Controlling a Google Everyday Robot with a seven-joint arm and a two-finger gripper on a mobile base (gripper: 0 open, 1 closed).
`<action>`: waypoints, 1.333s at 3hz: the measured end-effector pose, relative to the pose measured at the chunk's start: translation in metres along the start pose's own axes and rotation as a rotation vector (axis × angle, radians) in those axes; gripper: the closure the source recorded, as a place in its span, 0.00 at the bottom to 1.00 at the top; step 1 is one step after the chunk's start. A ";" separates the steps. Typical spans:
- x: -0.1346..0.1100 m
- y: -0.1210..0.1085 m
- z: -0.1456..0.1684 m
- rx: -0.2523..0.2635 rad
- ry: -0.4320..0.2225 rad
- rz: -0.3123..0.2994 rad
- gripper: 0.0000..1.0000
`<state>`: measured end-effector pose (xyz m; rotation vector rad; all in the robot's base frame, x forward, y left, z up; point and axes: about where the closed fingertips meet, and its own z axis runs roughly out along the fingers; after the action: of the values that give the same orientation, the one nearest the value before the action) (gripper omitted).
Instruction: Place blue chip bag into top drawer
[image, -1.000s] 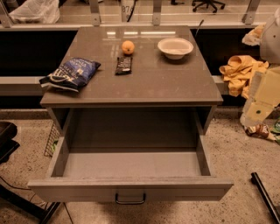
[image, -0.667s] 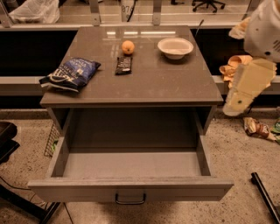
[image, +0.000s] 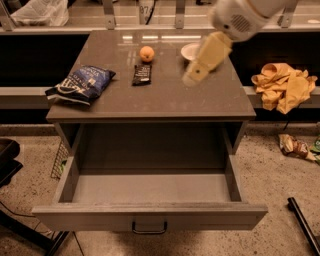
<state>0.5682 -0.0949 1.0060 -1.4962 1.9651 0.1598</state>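
Note:
The blue chip bag (image: 80, 84) lies on the left edge of the grey table top (image: 150, 100), dark navy with white lettering. The top drawer (image: 150, 187) stands pulled wide open below the table, empty inside, with a small dark handle (image: 149, 229) at the centre of its front. My gripper (image: 192, 77) hangs from the white and cream arm (image: 235, 17) over the right part of the table top, well to the right of the bag and holding nothing.
An orange (image: 146, 53), a black snack bar wrapper (image: 141, 74) and a white bowl (image: 191, 51) sit on the table top. A yellow cloth (image: 282, 86) lies on a ledge at right. Litter (image: 295, 146) and a dark bar (image: 302, 225) lie on the floor.
My arm has swung in from the right edge of the view to above the table's right side, partly covering the white bowl. Bag and drawer have not moved.

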 end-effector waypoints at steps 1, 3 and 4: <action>-0.076 -0.028 0.046 -0.007 -0.166 0.017 0.00; -0.104 -0.030 0.086 -0.074 -0.196 -0.009 0.00; -0.154 -0.014 0.157 -0.194 -0.275 -0.025 0.00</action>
<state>0.6674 0.0997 0.9738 -1.5281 1.7489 0.5301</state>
